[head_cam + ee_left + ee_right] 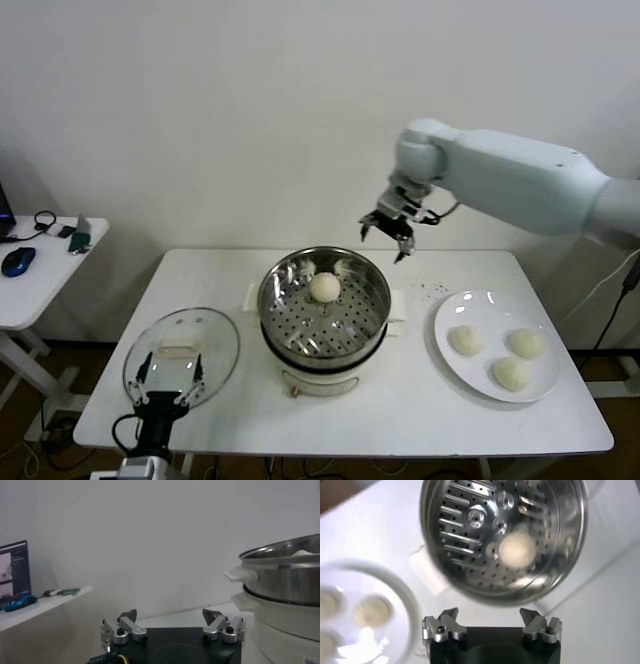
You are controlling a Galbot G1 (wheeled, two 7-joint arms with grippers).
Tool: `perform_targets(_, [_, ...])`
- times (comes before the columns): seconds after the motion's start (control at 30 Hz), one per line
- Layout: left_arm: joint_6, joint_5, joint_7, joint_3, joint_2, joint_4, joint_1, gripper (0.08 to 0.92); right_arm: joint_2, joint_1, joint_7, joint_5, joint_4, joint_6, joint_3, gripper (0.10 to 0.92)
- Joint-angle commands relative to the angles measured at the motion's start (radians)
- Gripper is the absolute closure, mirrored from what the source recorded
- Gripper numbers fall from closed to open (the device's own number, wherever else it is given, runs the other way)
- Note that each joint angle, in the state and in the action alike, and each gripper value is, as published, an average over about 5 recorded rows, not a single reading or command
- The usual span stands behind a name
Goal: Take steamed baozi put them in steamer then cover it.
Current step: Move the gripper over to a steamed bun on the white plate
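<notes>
The steel steamer (pixel 283 300) stands mid-table on its white pot base, and one cream baozi (pixel 324 287) lies in its far part. The right wrist view shows the steamer (pixel 455 555) and that baozi (pixel 518 550) from above. Three more baozi (pixel 464 340) lie on the white plate (pixel 452 303) at the right. My right gripper (pixel 385 235) is open and empty, in the air above the steamer's far right rim. The glass cover (pixel 215 343) lies flat on the table at the left. My left gripper (pixel 170 375) is open and empty, parked low over the cover's near edge.
A side table (pixel 60 262) at the far left holds a blue mouse (pixel 18 260) and small items. The left wrist view shows the steamer's side (pixel 285 580) and pot base (pixel 280 620) close by.
</notes>
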Motion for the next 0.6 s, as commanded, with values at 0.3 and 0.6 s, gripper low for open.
perform_targets(0.3, [0.001,-0.004,0.000,0.000,0.007,0.016,0.002,0.177,-0.407,-0.139,0.107,0.150,0.057,-0.340,-0.102,0.203])
perform_targets(0.6, [0.001,-0.004,-0.009,-0.002,0.002,0.022,0.007,0.177,-0.374,-0.427,0.114,0.046,-0.019,-0.347,0.100,0.203])
